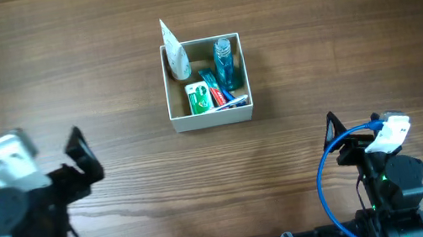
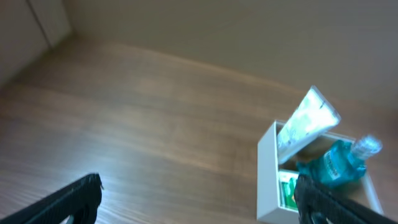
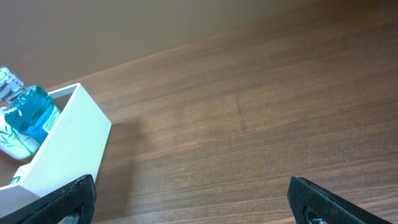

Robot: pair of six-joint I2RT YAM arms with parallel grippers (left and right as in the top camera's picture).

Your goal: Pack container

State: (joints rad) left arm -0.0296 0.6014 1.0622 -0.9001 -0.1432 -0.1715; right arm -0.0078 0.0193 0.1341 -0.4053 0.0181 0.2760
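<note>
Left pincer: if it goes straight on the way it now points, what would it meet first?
Probably the bare table: the open left pincer aims down at it. The container stands right of that line, close by; depth is unclear.

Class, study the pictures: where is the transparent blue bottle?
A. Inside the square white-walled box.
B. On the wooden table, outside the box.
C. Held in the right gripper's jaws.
A: the transparent blue bottle sits within the walls of the square white-walled box, near the white plastic tube.
</note>
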